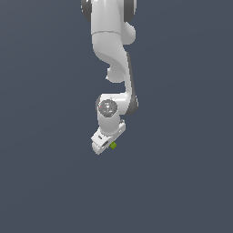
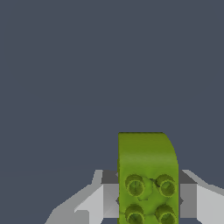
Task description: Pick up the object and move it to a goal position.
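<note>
Item 1: white Panda arm [image 1: 111,50], enters from top of exterior view, hangs down mid-frame, wrist bent so the hand tilts toward the exterior view's left. Dark grey joint bands visible along the elbow and forearm. Item 2: gripper [image 1: 108,146], white, at lowest end of arm; in wrist view gripper [image 2: 148,201] shows as two grey/white fingers [image 2: 109,199], one on each side of the block. Jaws: narrow, closed against the block's two sides, pads touching it. Item 3: the object [image 1: 113,145], lime-green block, tiny vs. the hand in exterior view, peeking out at the hand's lower edge on the exterior view's right side. Wrist view, the object [image 2: 148,175]: rectangular brick w/ round studs on its near face, four studs seen, darker green rings; one upper corner rounded off; body stands out past the fingertips. Block sits between the jaws, held. Item 4: surface [image 1: 45,182], flat dark blue-grey, uniform, fills bkgd in both views; no edge or seam visible. Whether block is touching the surface or is raised off it: cannot tell, no shadow or contact line to judge by. Goal marker: not identifiable in either view.
</note>
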You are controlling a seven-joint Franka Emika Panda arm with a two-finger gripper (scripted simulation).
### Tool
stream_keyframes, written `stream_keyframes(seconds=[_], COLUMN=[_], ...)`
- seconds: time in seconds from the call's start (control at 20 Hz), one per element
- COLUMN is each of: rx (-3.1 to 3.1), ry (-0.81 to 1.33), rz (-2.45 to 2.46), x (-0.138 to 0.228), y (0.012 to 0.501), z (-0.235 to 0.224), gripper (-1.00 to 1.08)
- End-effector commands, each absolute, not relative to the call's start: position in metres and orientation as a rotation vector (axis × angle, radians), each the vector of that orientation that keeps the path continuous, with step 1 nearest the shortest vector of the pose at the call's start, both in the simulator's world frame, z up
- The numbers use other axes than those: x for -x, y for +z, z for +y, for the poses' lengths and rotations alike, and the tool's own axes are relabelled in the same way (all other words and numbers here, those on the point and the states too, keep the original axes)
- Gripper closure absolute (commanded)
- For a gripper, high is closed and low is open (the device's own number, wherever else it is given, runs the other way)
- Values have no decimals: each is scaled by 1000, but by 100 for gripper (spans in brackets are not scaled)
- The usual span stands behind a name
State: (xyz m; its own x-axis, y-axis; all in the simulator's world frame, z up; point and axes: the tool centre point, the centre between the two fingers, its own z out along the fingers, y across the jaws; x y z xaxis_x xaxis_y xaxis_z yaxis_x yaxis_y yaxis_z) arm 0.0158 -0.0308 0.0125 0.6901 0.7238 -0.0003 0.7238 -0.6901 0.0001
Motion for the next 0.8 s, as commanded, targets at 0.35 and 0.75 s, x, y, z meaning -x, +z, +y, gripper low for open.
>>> stream_keyframes(seconds=[0.35,0.75], rx=[-2888,-2887], ry=[0,0], rz=[1237,1236], x=[-13,5], y=[17,42], z=[-32,-40], gripper=[108,108])
